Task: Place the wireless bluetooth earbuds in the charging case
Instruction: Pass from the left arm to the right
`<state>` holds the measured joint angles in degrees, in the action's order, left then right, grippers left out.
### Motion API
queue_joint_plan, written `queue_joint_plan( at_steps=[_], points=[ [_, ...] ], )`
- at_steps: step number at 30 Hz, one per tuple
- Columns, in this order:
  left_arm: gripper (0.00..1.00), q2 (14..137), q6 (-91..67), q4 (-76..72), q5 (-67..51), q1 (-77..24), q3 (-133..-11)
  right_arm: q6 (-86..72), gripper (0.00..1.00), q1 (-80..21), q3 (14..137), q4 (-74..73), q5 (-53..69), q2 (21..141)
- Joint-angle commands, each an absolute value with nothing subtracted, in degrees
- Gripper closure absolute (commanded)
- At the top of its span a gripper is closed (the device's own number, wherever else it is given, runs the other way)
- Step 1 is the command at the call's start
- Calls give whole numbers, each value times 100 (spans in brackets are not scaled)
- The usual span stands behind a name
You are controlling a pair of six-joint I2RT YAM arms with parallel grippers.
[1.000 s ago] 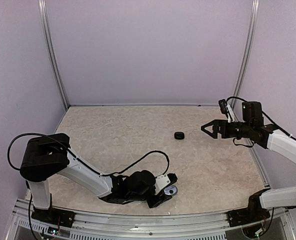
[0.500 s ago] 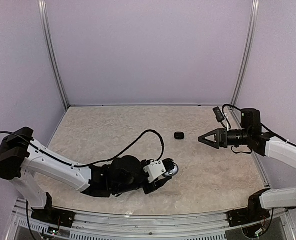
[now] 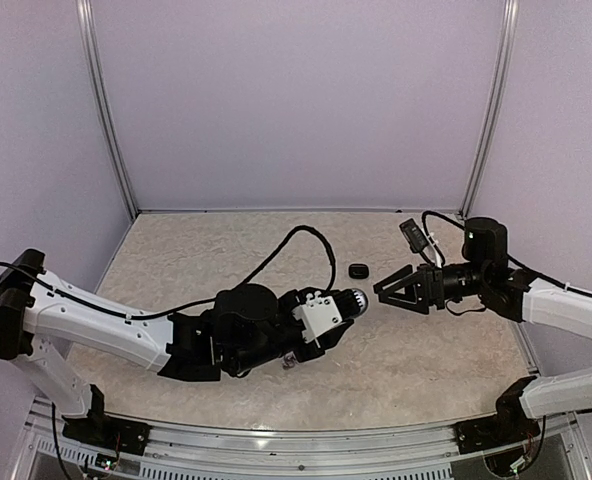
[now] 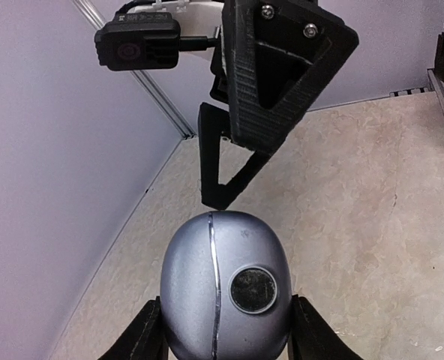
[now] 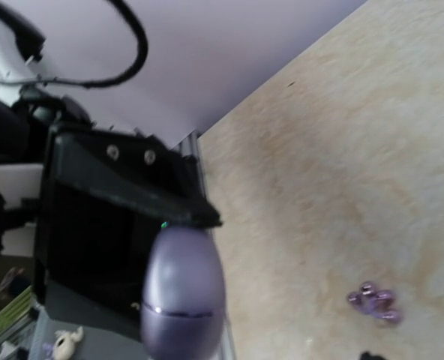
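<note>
My left gripper is shut on a silvery-grey egg-shaped charging case, closed, with a seam and a dark round disc on it. It holds the case above the table, pointing at my right gripper. The right gripper is open, and one of its black fingers has its tip just at the case's far end. In the right wrist view the case sits under my left gripper's fingertip. Silvery-pink earbuds lie on the table. The black earbuds cannot be made out.
A small black rounded object lies on the marble-patterned table just behind both grippers. A tiny pale speck lies under the left arm. Purple walls and metal posts close in the table on three sides.
My left arm has lifted the case from the near edge nearly straight up. My right gripper has moved left and down to meet it.
</note>
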<state>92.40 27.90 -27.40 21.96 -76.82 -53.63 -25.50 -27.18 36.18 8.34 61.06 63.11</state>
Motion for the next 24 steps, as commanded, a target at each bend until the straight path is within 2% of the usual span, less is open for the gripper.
queue_joint_plan(
  at_steps=[1,7,12,24],
  points=[
    [55,9118,3066,-2801,2357,-7726,-5575,-2699,23,-3081,3661,1228,6094,6539],
    [55,9175,3148,-2868,2355,-7739,-5666,-2761,27,-3379,3778,1520,6064,6745],
    [55,9198,3173,-2930,2358,-7752,-5720,-2875,34,-3546,3790,1799,6019,6946],
    [55,9261,3230,-2943,2463,-7795,-5704,-3072,57,-3739,3825,2152,6028,7101]
  ],
)
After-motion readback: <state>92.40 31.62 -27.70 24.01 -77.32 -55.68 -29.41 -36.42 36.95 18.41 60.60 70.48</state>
